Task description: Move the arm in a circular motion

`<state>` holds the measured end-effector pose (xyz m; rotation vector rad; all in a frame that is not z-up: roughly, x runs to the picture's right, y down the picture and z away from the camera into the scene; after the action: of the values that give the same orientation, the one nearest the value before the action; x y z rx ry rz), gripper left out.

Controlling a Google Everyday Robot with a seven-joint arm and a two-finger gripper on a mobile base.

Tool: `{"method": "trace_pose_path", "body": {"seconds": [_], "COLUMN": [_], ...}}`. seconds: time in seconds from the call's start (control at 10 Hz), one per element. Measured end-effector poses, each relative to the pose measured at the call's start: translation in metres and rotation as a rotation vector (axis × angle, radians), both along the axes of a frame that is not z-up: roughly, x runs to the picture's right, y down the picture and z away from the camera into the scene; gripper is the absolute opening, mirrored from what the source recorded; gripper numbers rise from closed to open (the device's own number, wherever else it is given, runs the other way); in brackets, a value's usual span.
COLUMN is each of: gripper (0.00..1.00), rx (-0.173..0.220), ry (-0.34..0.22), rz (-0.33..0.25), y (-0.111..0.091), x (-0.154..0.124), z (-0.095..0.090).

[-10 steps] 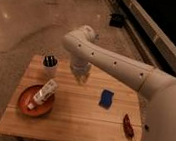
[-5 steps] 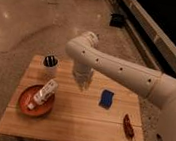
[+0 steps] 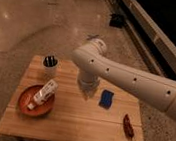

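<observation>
Hanging above the table (image 3: 72, 125), the thick white arm's (image 3: 130, 79) end effector (image 3: 85, 89) has unclear state.

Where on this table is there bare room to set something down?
The front strip of the wooden table, between the red bowl and the red object, is bare. On the picture's left it is crowded: the bowl, its white bottle and the cup. The gripper hangs over the middle, beside the blue object.

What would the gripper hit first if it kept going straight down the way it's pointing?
The gripper hangs under the arm, pointing down over the table. It would likely meet bare wood first, beside the blue object, though depth is unclear.
</observation>
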<state>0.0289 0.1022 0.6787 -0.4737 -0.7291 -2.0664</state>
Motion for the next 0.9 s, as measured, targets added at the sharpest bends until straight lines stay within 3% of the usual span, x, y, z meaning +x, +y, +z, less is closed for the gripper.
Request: {"method": "trace_pose_path", "body": {"seconds": [0.3,0.5,0.7,0.9], "gripper": [0.34,0.34,0.34,0.34], "rx": [0.0,0.003,-0.001,-0.011], "ry": [0.036,0.069,0.086,0.083], "rz": [0.038,0.1,0.13,0.129], "y": [-0.005,0.0,-0.001,-0.018], "x": [0.05,0.08,0.097,0.125], "z": [0.004,0.015,0.01,0.024]}}
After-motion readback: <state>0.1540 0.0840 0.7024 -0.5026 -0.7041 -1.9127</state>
